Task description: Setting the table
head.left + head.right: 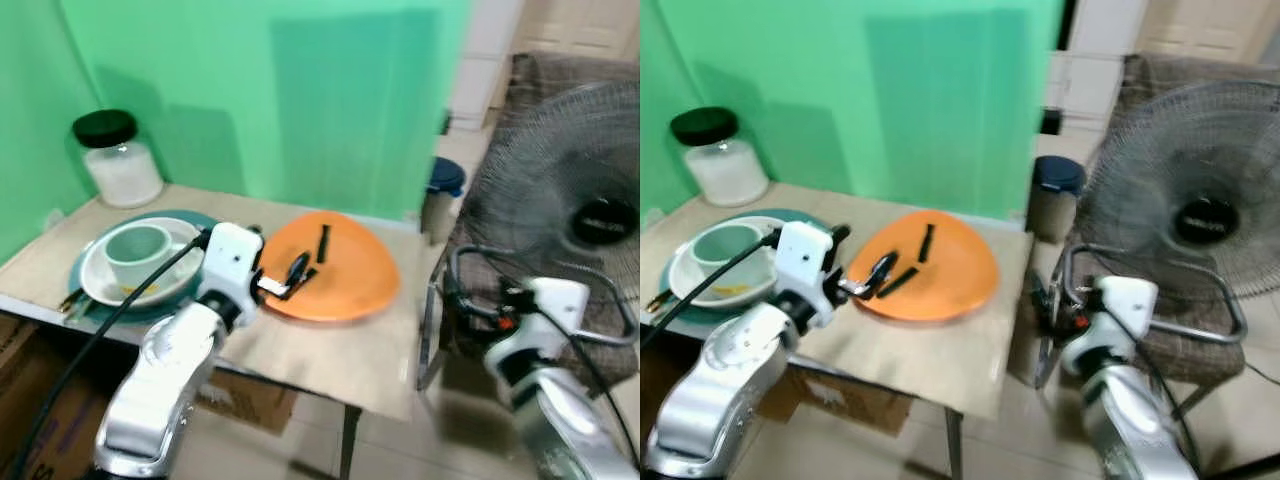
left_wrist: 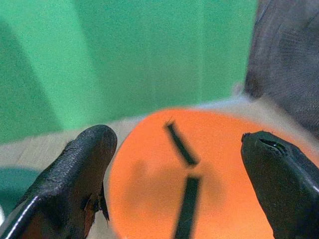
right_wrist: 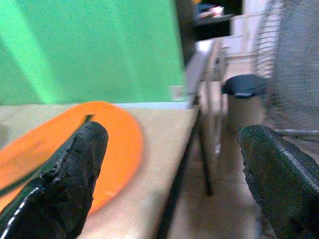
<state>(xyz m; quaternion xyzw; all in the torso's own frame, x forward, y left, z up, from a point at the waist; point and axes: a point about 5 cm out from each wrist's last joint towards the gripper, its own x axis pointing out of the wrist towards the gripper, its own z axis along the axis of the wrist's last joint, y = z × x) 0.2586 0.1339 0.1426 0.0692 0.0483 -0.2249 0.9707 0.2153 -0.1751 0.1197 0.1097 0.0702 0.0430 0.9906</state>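
Green wall behind your table (image 1: 330,365); cup (image 1: 137,255) sits in bowl (image 1: 105,285); left gripper (image 1: 305,258) spread, empty, over orange plate (image 1: 350,275).

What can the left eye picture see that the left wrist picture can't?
The left eye view takes in the jar with its black lid, the white bowl holding a green cup on a teal plate, the fan and the right gripper off the table's edge. The left wrist view gives a close look at the left gripper's open fingers. Both share the orange plate, the green wall and the left gripper.
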